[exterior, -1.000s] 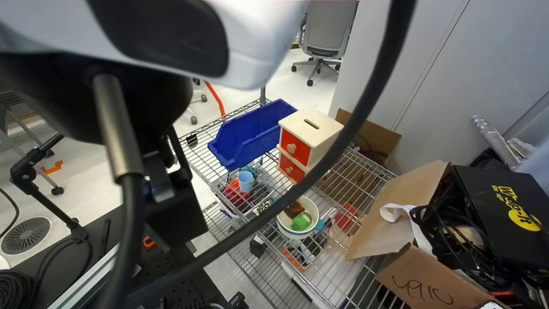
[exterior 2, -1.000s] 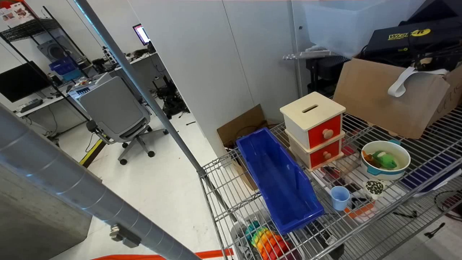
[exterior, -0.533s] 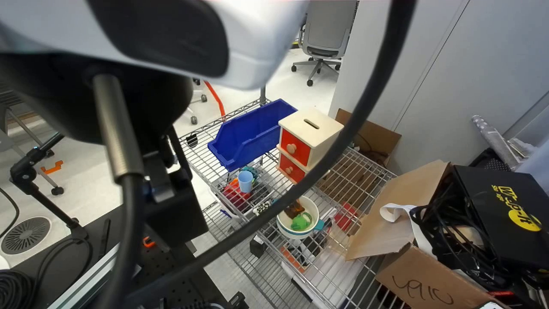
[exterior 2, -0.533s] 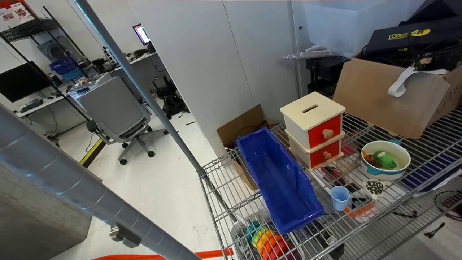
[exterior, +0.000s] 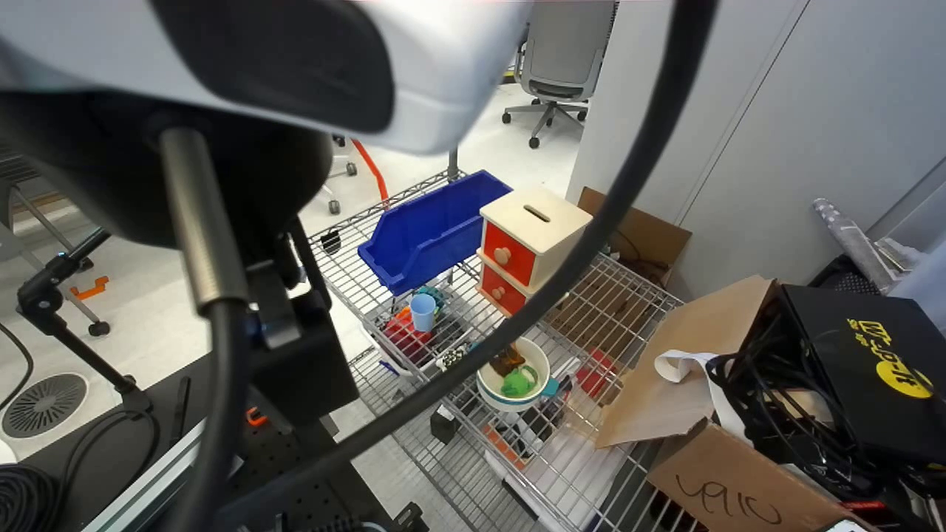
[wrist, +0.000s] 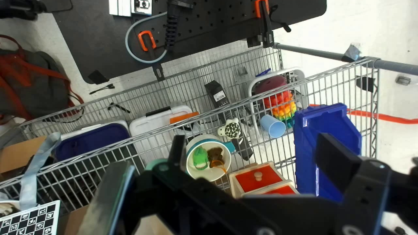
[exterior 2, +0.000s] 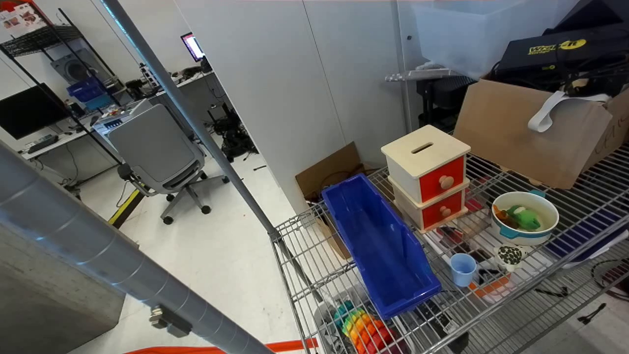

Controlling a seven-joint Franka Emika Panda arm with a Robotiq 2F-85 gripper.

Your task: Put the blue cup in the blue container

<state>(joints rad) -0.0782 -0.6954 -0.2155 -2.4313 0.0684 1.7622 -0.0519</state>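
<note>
Blue cup (exterior 2: 463,270): upright on wire surface (exterior 2: 319,265); in exterior view, just right of near end of blue container (exterior 2: 378,246), outside it. Pincer (wrist: 253,151) spread wide, nothing gripped. Judged: placing not yet done; grasp, carry, release remain.

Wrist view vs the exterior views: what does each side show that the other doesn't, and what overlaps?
Only the wrist view: the hand with both fingers in sight, spread apart, and a board whose checkered pattern is readable.

Only the exterior views, in both of them: a gray office chair, a black box with yellow lettering, and the slot in the top of the wooden drawer box.

Shared: the blue cup, outside the blue container; the pot with a green item inside; the drawer box's red fronts.
</note>
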